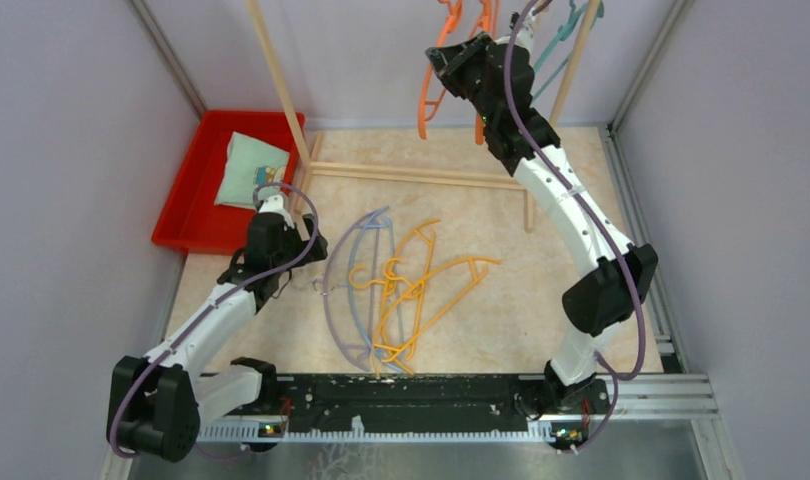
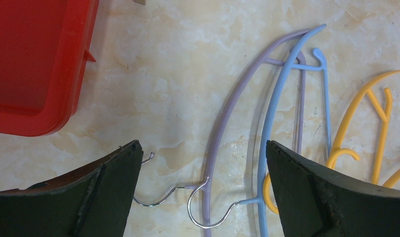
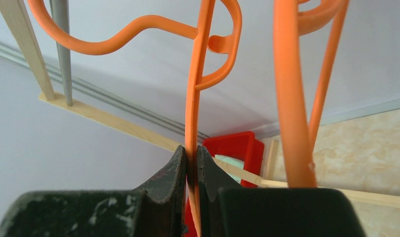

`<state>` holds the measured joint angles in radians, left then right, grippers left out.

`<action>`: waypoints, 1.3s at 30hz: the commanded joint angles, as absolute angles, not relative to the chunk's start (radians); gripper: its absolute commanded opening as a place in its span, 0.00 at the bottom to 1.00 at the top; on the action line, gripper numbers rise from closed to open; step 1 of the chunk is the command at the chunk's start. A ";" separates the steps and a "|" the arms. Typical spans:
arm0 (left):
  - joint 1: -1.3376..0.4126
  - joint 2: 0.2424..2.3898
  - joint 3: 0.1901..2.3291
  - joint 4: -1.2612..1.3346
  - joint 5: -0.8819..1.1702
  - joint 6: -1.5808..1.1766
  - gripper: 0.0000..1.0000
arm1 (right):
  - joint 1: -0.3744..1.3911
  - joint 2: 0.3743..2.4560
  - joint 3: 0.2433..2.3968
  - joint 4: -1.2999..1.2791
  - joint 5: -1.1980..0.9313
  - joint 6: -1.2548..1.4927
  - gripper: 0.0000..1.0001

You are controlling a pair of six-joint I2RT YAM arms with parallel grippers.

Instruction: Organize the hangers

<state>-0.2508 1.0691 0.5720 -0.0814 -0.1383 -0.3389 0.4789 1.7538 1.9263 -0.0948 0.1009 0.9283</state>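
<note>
Two orange hangers are hanging up at the wooden rack (image 1: 281, 90). The right gripper (image 3: 190, 153) is clamping the thin bar of the first orange hanger (image 3: 200, 59), with its jaws pinched tight on it. The second orange hanger (image 3: 287, 98) is hanging just beside it, to the right in the wrist view. Teal hangers (image 1: 566, 35) are hanging further right along the rack.

The left gripper (image 2: 203, 145) is hovering low over the table (image 1: 501, 320) with its jaws spread wide, gripping nothing. Between its fingertips in the wrist view, the lavender hanger (image 2: 227, 113) and light blue hanger (image 2: 272, 108) are lying flat and overlapping. Their metal hooks (image 2: 198, 207) are pointing toward the left finger. The yellow hangers (image 1: 421, 290) are lying tangled just right of those two, touching the blue one.

The red bin (image 1: 196, 190) is sitting at the table's far-left corner, near the left gripper, and is holding a pale green cloth (image 1: 246, 165).
</note>
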 commanded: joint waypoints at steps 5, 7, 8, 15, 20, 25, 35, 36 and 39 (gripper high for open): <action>-0.244 1.078 0.576 -0.045 -0.121 -0.341 1.00 | 0.416 1.602 1.809 -0.082 0.142 0.943 0.04; -0.244 1.077 0.573 -0.046 -0.120 -0.343 1.00 | 0.402 1.587 1.786 -0.086 0.139 0.949 0.04; -0.243 1.075 0.572 -0.047 -0.120 -0.344 1.00 | 0.400 1.579 1.779 -0.091 0.145 0.948 0.04; -0.243 1.058 0.558 -0.058 -0.117 -0.356 1.00 | 0.351 1.500 1.692 -0.096 0.171 0.945 0.05; -0.244 1.054 0.553 -0.064 -0.121 -0.357 1.00 | 0.324 1.479 1.670 -0.103 0.129 0.950 0.07; -0.244 1.062 0.564 -0.062 -0.119 -0.358 1.00 | 0.324 1.490 1.737 -0.178 0.111 0.914 0.28; -0.243 1.071 0.569 -0.055 -0.113 -0.373 1.00 | 0.324 1.430 1.776 -0.257 0.088 0.815 0.54; -0.244 1.072 0.569 -0.054 -0.113 -0.374 1.00 | 0.323 1.418 1.777 -0.267 0.091 0.801 0.59; -0.244 1.076 0.570 -0.051 -0.113 -0.378 1.00 | 0.324 1.367 1.765 -0.286 0.111 0.746 0.65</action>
